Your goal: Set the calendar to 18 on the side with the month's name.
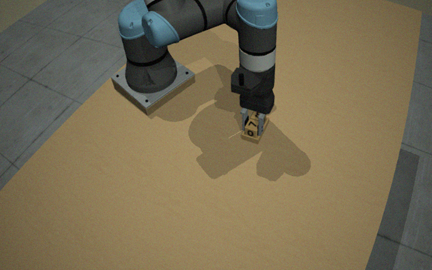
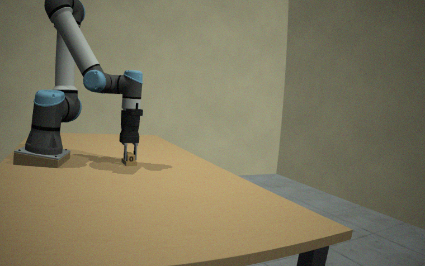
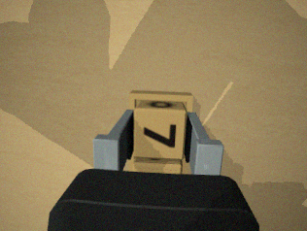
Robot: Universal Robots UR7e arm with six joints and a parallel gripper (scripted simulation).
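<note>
My gripper (image 1: pixel 252 131) (image 2: pixel 130 158) (image 3: pixel 160 126) points straight down, shut on the front wooden cube, one finger on each side. The front cube (image 1: pixel 250 128) (image 2: pixel 131 158) (image 3: pixel 157 130) shows a 7 on top and an upright 0 on its end face. It is low in the tray (image 1: pixel 250 138) (image 2: pixel 130 164) (image 3: pixel 161 93); whether it touches the floor cannot be told. The rear cube (image 1: pixel 257 115) (image 3: pixel 157 167) is behind it, with part of a digit on top in the top view, mostly hidden. The tray looks flat on the table. The month's name cannot be read.
The robot's base (image 1: pixel 147 95) (image 2: pixel 40 159) stands on the wooden table (image 1: pixel 158 217) (image 2: pixel 156 213), left of the tray. The arm's shadow covers the tabletop around the tray. The table's edge (image 2: pixel 313 240) is far from the tray.
</note>
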